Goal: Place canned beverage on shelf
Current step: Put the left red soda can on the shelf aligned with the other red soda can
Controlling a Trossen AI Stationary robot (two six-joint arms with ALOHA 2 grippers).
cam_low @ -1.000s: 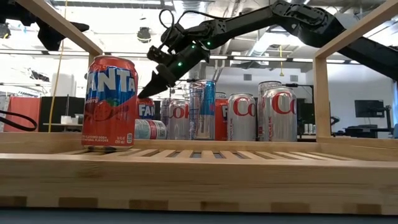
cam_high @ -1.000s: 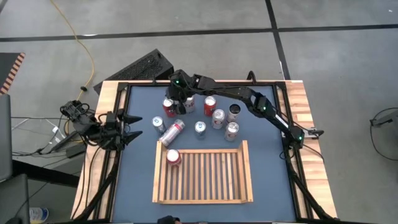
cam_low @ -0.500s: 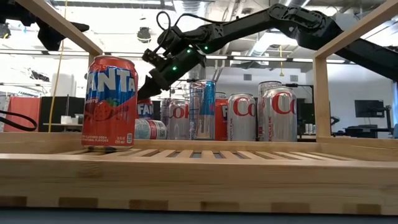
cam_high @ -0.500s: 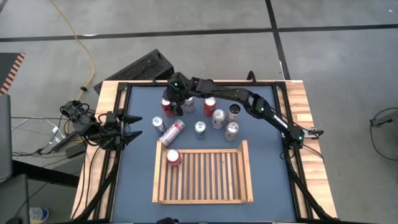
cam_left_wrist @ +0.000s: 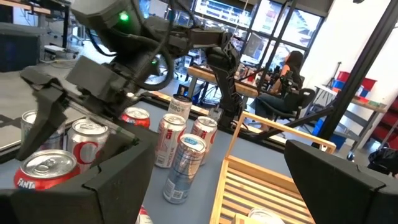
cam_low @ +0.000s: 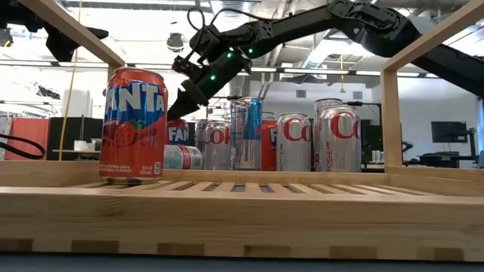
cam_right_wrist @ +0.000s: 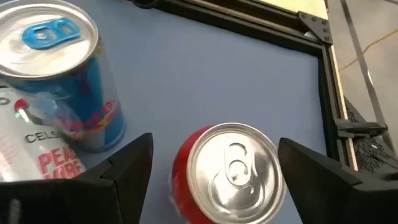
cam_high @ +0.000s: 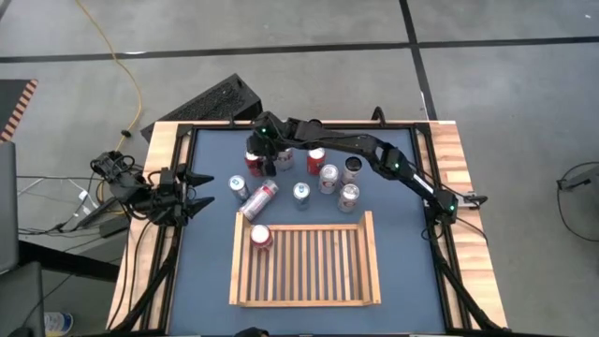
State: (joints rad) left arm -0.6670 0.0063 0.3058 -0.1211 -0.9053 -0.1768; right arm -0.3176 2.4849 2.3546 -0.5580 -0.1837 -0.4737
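While the right hand (cam_high: 258,161) is hanging wide open over it, one red Fanta can (cam_right_wrist: 230,171) is standing upright on the table (cam_high: 402,271) beyond the shelf's far-left corner, sitting between the spread fingers (cam_right_wrist: 124,163) with nothing gripped. Just beside that can, a blue-topped can (cam_right_wrist: 56,74) is standing upright, and a white can with red lettering (cam_right_wrist: 25,149) is lying against it.

Shelf (cam_high: 306,299), a slatted light-wood tray, is lying flat near the table's front edge. One orange-red Fanta can (cam_low: 134,125) is standing upright inside it, in the far-left corner.

Beyond the shelf's far rim, more cans are clustered: a slim silver-blue one (cam_low: 246,133) and several silver Coke cans (cam_low: 338,138), all upright. A small can (cam_high: 240,188) is lying just past the shelf's far-left corner.

Left hand (cam_high: 201,194) is waiting at the table's left edge, well apart from the shelf, fingers spread and empty.
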